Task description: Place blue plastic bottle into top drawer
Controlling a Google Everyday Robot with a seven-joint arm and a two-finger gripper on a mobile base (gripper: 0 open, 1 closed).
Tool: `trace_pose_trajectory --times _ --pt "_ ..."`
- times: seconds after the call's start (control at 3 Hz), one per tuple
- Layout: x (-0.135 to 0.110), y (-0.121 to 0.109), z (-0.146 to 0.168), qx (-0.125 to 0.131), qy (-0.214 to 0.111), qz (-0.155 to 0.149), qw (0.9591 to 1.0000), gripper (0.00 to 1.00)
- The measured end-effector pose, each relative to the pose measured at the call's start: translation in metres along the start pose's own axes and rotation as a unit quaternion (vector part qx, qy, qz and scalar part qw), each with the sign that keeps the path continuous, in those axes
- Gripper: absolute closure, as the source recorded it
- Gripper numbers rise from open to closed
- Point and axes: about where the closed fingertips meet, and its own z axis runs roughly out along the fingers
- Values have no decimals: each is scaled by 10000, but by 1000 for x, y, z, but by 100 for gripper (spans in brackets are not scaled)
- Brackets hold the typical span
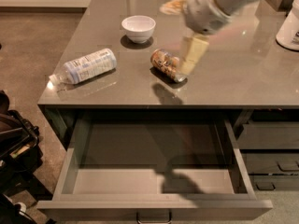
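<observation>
The blue plastic bottle (pixel 86 66) was found lying on its side at the left of the countertop (pixel 233 83), cap toward the edge, outside the top drawer (pixel 154 204), which was pulled open below. A white bowl (pixel 138 28) and a can (pixel 167 64) were recorded further right. The gripper (pixel 188 63) was noted just beside the can; it was fully open and holding nothing.

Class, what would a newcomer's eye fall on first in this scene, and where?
The top drawer gapes wide open below the grey counter. Above it, the gripper hangs over the brown-gold can near the counter's middle. The blue plastic bottle lies on its side at the counter's left edge.
</observation>
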Motion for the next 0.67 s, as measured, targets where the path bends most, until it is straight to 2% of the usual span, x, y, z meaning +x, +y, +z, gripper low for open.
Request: trace_pose_trajectory --times 0.33,0.67 --pt "-22 -37 45 -373 -591 -658 9954 0" --pt "-47 -63 79 -617 -1017 -1108 9867 0"
